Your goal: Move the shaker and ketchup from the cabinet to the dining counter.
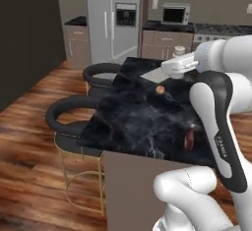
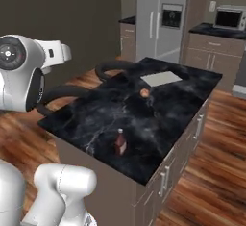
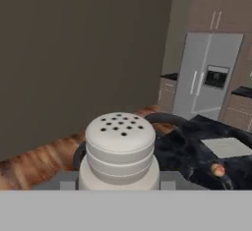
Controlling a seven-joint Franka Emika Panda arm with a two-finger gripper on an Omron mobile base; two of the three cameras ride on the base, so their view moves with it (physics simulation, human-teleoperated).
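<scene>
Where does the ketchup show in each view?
Left base view: the ketchup stands on the dining counter near its near right corner, just left of the arm.
Right base view: the ketchup stands low centre, near the counter's near edge.
Hand view: I cannot make it out; the shaker fills the foreground.
Shared landmark: the pale flat board on the counter's far end.

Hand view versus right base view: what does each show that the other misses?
Hand view: the shaker, close up, in the pincer. Right base view: the ketchup upright on the counter, and a microwave. Both: the counter, the fridge, a pale slab and a small orange ball on the counter.
</scene>
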